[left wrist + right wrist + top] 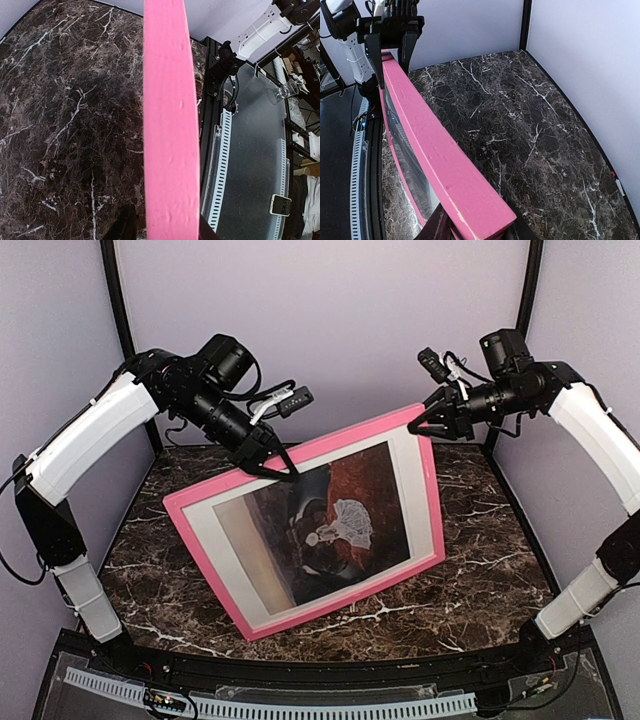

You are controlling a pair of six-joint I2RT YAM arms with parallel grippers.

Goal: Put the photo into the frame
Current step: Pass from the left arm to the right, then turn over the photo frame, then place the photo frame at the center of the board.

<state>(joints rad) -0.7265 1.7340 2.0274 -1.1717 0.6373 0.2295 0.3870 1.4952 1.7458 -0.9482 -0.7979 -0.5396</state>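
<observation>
While frame (305, 523) stands tilted on marble table (480, 570) | my left gripper (268, 452) opens around top rail, right gripper (432, 424) clamps upper-right corner | photo (320, 525) behind glass, rail runs gripper-to-gripper

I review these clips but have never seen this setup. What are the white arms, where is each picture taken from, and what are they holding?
These are two robot arms bolted at the near edge of a dark marble table. The wide picture comes from a fixed camera above and behind them; the other two come from cameras on each wrist. The right arm holds up one pink frame, tilted, its lower edge near the table. The left tool is opening around the top rail, and the right tool pinches the upper right corner. Inside the frame you can see a white border and the photo.
</observation>
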